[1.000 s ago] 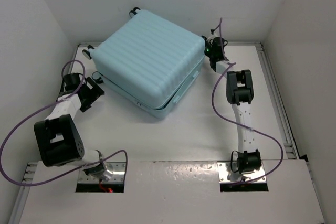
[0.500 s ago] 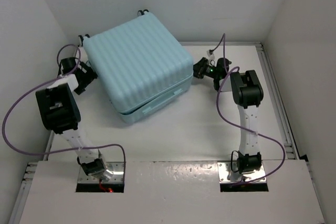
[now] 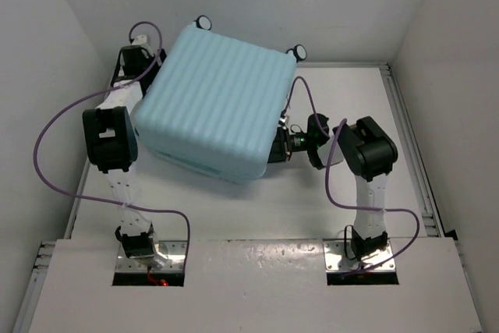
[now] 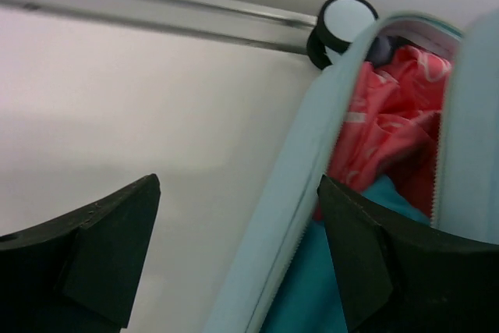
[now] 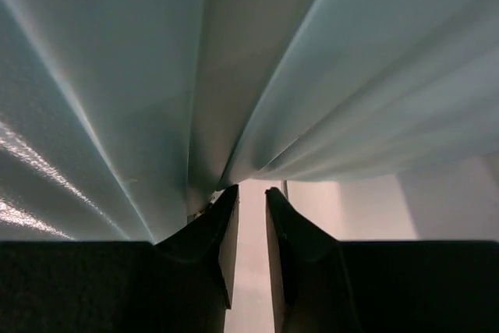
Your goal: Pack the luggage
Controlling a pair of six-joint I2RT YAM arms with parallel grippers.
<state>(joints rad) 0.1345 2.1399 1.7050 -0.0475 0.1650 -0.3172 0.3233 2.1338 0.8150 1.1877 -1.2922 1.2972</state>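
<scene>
The luggage (image 3: pixel 214 103) is a large pale aqua ribbed suitcase in the middle of the table, tilted, with two black wheels at its far edge. My left gripper (image 3: pixel 144 68) is at its far left corner, partly hidden behind the shell. In the left wrist view the left gripper (image 4: pixel 238 185) is open and straddles the suitcase rim (image 4: pixel 300 193). The lid gapes there, showing red cloth (image 4: pixel 390 122) and teal cloth (image 4: pixel 312 302). My right gripper (image 3: pixel 274 146) is against the suitcase's near right side. In the right wrist view the right gripper (image 5: pixel 251 191) is shut under the shell (image 5: pixel 101 99), with nothing between the fingers.
A wheel (image 4: pixel 347 17) and a metal rail (image 4: pixel 156 9) lie beyond the left gripper. White walls stand close on the left, back and right. The right table edge has a rail (image 3: pixel 409 138). Purple cables loop off both arms.
The suitcase has turned and shifted, its wheels now pointing to the back. My left gripper moved to its far left corner. My right gripper came round to its near right side.
</scene>
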